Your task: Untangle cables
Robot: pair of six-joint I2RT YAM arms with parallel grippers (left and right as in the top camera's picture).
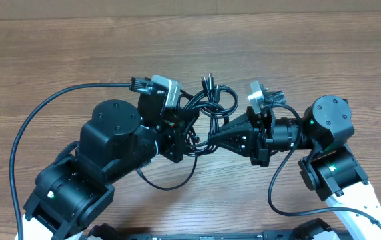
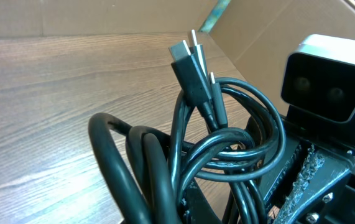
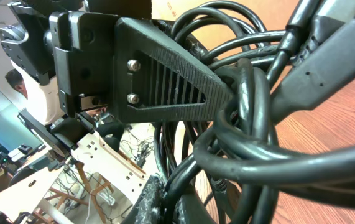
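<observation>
- The cables (image 1: 210,110) are bunching into one knotted bundle between the two arms, about midway between the left and right edges of the table (image 1: 57,53). They seem to be lifted well off the wood.
- The left gripper (image 1: 182,133) is sitting closed at the bundle's left side. Its fingers are hiding under the loops in its own wrist view, but the strands are rising straight out of where they meet, so I am reading it as clamping the cables.
- The right gripper (image 1: 213,137) is facing it from the opposite side, also closed. Its ribbed black finger (image 3: 177,87) is pressing into the knot, and several strands are being pinched at its tip.
- The plugs (image 2: 191,56) are pointing up and toward the far edge, beyond both sets of fingers.
- The two grippers are meeting almost tip to tip, with the knot lying just on their far side, so the line between them is running left to right across the table.
- I am judging that any pull apart would go along that line, and that the right gripper is nearer the tight core.
- With both grips so close together, a straight pull is risking a tighter knot.
</observation>
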